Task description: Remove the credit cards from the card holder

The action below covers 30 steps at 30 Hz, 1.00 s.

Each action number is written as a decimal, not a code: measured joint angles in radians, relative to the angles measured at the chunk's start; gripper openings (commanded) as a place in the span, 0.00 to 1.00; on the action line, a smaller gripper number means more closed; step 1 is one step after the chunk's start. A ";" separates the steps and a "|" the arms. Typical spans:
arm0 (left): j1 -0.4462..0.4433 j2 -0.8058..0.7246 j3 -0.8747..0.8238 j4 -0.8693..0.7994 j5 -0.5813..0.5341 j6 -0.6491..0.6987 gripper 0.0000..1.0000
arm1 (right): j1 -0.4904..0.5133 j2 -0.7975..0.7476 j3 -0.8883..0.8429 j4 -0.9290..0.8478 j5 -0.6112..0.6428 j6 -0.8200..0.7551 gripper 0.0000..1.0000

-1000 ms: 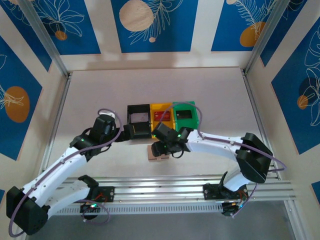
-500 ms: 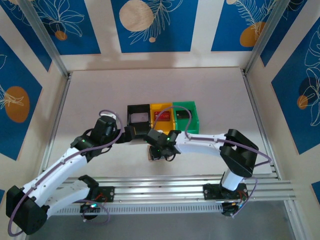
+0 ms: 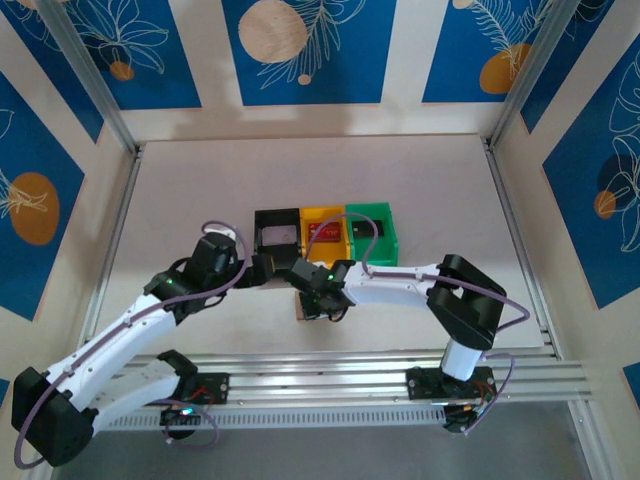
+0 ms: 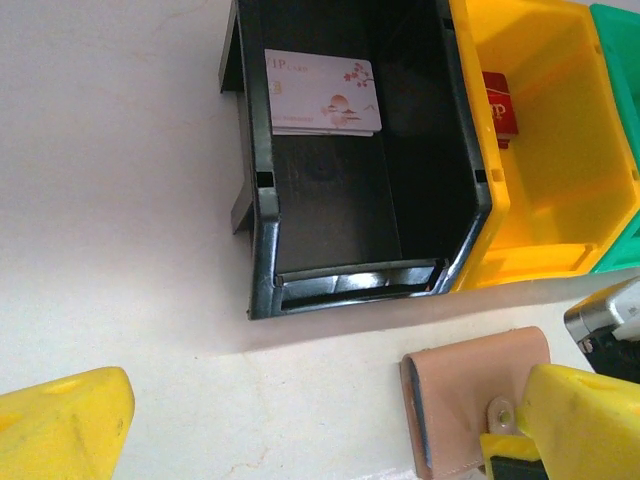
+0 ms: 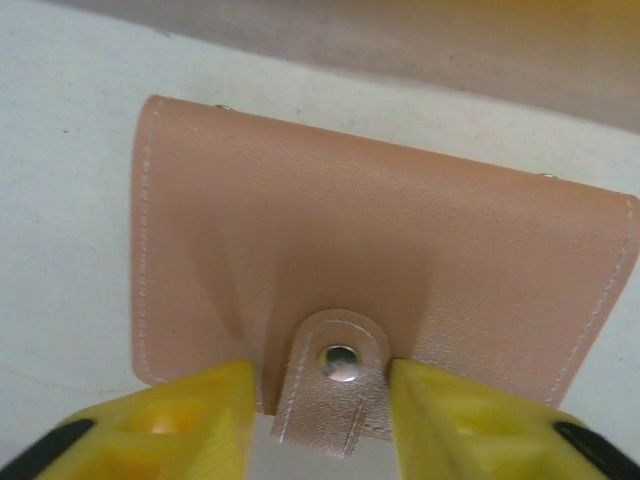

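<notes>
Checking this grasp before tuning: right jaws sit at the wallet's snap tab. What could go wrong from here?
1. The right jaws flank only the small snap tab. A pinch there may slip off, or lift the whole folded wallet instead of unsnapping it.
2. The wallet lies loose on the table and the left jaws stand open, so nothing seems to pin it. A pull may just drag it along.
</notes>
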 measured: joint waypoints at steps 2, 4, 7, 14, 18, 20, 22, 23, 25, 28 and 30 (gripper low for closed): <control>-0.003 0.005 0.000 0.000 0.000 -0.002 1.00 | -0.006 0.002 0.000 0.000 -0.001 0.001 0.31; -0.007 0.007 -0.001 0.000 0.000 -0.003 1.00 | -0.012 0.002 0.000 0.004 -0.004 -0.001 0.27; -0.015 0.007 -0.001 0.000 0.000 -0.003 1.00 | -0.025 0.002 0.000 0.011 -0.016 -0.014 0.22; -0.051 0.025 -0.004 0.004 0.000 -0.020 1.00 | -0.060 0.019 0.016 0.029 -0.039 -0.105 0.13; -0.084 0.040 -0.011 0.013 0.000 -0.037 1.00 | -0.060 0.032 0.031 0.032 -0.038 -0.164 0.08; -0.097 0.049 -0.013 0.020 -0.001 -0.044 1.00 | -0.060 0.032 0.031 0.035 -0.039 -0.192 0.07; -0.112 0.059 -0.013 0.028 0.000 -0.053 1.00 | -0.058 0.032 0.031 0.038 -0.039 -0.217 0.04; -0.118 0.064 -0.013 0.032 -0.001 -0.055 1.00 | -0.056 0.032 0.031 0.042 -0.039 -0.232 0.02; -0.129 0.073 -0.013 0.040 -0.001 -0.058 1.00 | -0.054 0.032 0.031 0.049 -0.038 -0.256 0.00; -0.143 0.090 -0.013 0.048 -0.001 -0.064 1.00 | -0.048 0.032 0.031 0.060 -0.038 -0.298 0.00; -0.151 0.099 -0.013 0.052 -0.005 -0.073 1.00 | -0.047 0.031 0.029 0.069 -0.038 -0.324 0.00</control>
